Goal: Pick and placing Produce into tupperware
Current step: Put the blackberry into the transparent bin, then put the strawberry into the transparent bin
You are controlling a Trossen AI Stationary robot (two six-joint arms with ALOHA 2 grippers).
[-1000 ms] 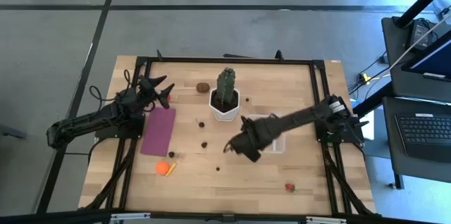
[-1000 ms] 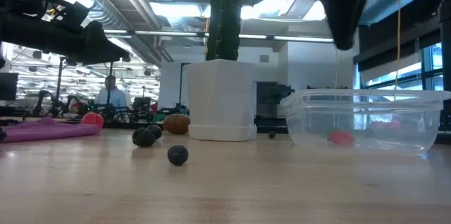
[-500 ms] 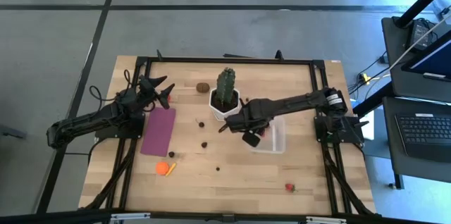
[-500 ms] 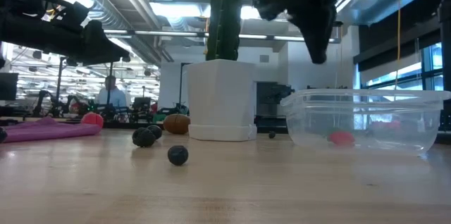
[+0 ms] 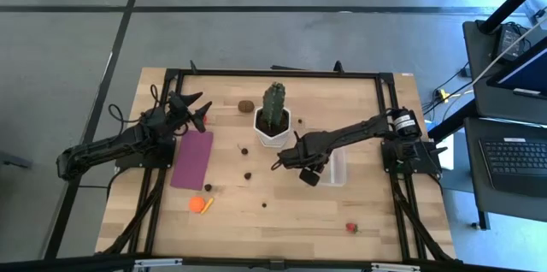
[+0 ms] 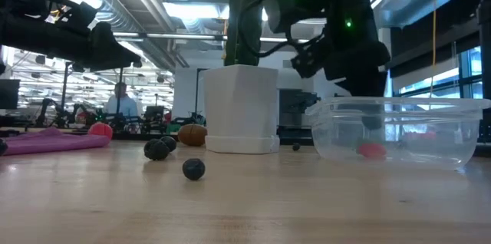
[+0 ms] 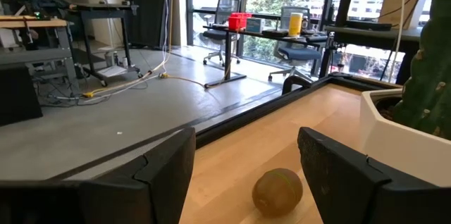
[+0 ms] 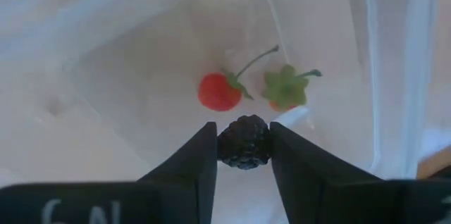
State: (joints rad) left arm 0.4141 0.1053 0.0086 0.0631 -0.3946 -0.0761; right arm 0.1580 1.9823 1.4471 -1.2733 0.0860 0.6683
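Overhead, the pale wooden tabletop (image 5: 282, 212) sits inside a black metal frame, with both dark arms reaching over it. Toward its left edge lies a flat purple rectangular mat (image 5: 192, 159), and near the far edge, about midway along, stands a green cactus in a white hexagonal pot (image 5: 273, 118).

Just right of the pot, toward the right edge, rests the small clear plastic tupperware box (image 5: 337, 166), squarish with rounded corners. The right gripper (image 8: 243, 141) hangs over the box's opening, its two dark fingers clamped on a dark bumpy berry (image 8: 244, 141). Inside the box, on its floor, lie a small red cherry-like piece with a green stem (image 8: 219, 91) and a second piece showing mostly a green leafy cap (image 8: 285, 86).

The left gripper (image 7: 243, 160) waits above the far left corner, beyond the mat, its fingers well apart and empty; a brown kiwi-like oval (image 7: 277, 191) lies on the wood ahead of it, left of the pot.

Loose on the tabletop are a bright orange piece (image 5: 200, 204) near the front left corner, a small red piece (image 5: 350, 227) near the front edge, and several dark berries (image 5: 247, 174) scattered between mat and box.
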